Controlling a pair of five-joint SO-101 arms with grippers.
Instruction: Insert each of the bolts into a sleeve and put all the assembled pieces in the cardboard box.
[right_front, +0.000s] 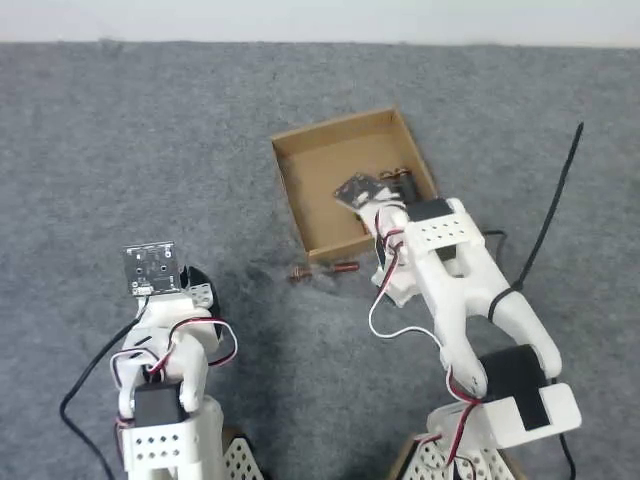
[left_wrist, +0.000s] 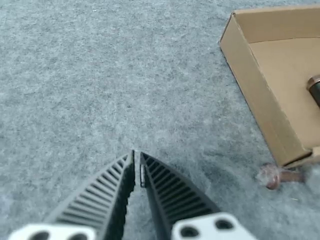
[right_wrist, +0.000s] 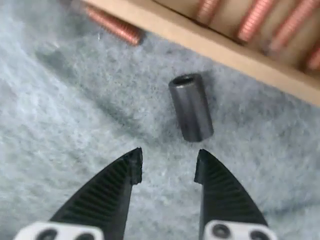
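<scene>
Right gripper, jaws apart and empty, hangs low over the carpet, apparently lined up to close on the sleeve. The sleeve stands on its end just ahead of the fingertips, between them and the near wall of the box. A loose bolt lies along that wall, left of the right arm, probably awaiting this sleeve. Threaded pieces rest inside the box. Left gripper, jaws together and empty, sits left of the box, likely parked clear.
</scene>
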